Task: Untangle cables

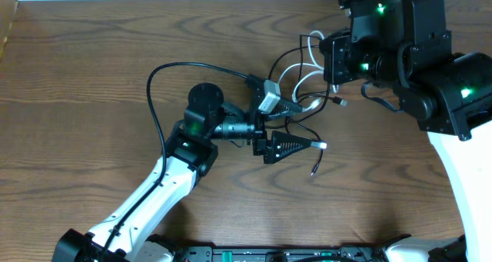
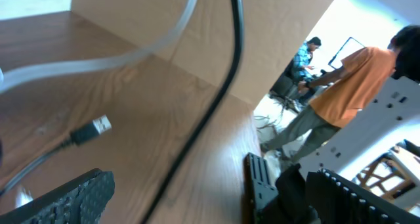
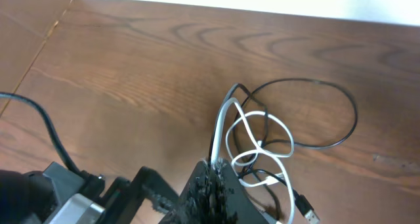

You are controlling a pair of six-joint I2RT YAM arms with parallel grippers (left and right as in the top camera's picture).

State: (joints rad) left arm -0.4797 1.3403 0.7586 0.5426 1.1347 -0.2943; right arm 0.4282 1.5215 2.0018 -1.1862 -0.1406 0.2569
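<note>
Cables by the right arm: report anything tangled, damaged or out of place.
The cables are knotted: white and black loops interlace just beyond the right end effector, which pinches them. No damage shows.

Black and white cables (image 3: pixel 262 142) on a brown, wood-grained table (image 3: pixel 131 66).

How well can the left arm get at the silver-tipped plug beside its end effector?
Probably yes. The plug sits uncovered just ahead of the open left end effector. Only a black cable crossing between its fingers might get caught; the right end effector grips the cables farther off.
</note>
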